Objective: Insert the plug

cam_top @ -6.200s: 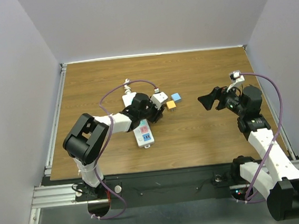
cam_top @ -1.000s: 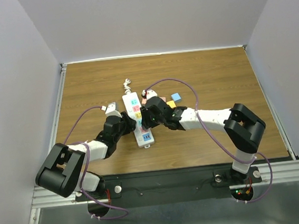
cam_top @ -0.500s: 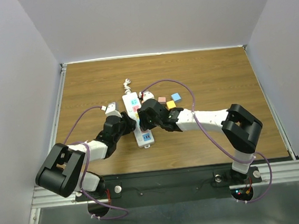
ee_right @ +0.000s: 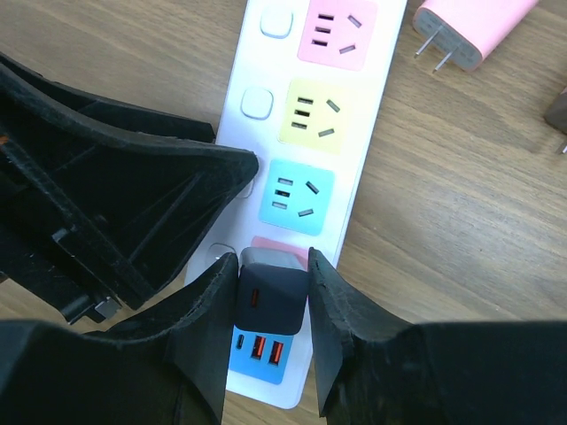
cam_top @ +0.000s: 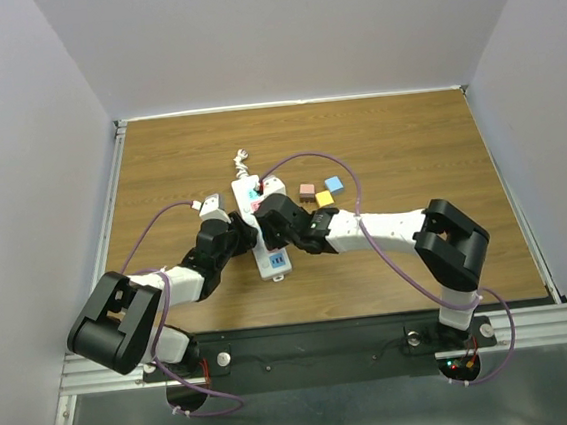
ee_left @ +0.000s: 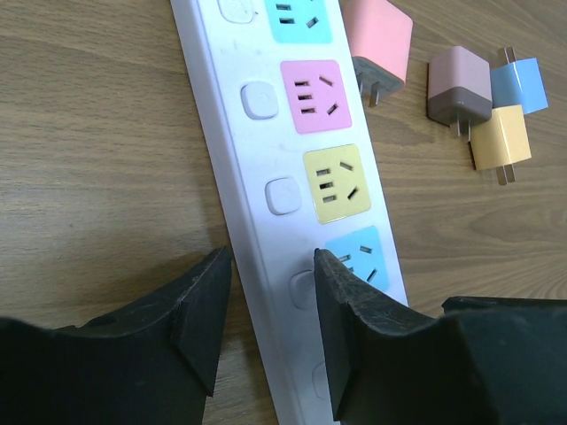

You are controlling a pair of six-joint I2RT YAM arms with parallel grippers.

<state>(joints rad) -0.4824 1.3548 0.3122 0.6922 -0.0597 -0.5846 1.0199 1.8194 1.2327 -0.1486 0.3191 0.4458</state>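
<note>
Right hand (ee_right: 273, 305) clamps the dark plug (ee_right: 271, 288) over the power strip's (ee_left: 266, 142) near pink socket; left hand (ee_left: 270, 305) pinches the strip's left edge, mid-worktop (cam_top: 407, 140).

power strip (ee_left: 266, 190) ends cropped (left wrist view)

Even, bright overhead lighting with soft shadows on the counter (cam_top: 407, 140); wrist views sharp at centre, near black fingers (ee_left: 204, 310) slightly blurred.

Both arms reach inward and meet left of the frame's centre. The left gripper (ee_left: 270, 305) has its jaws partly apart. The right gripper (ee_right: 270, 332) has its jaws closed.
</note>
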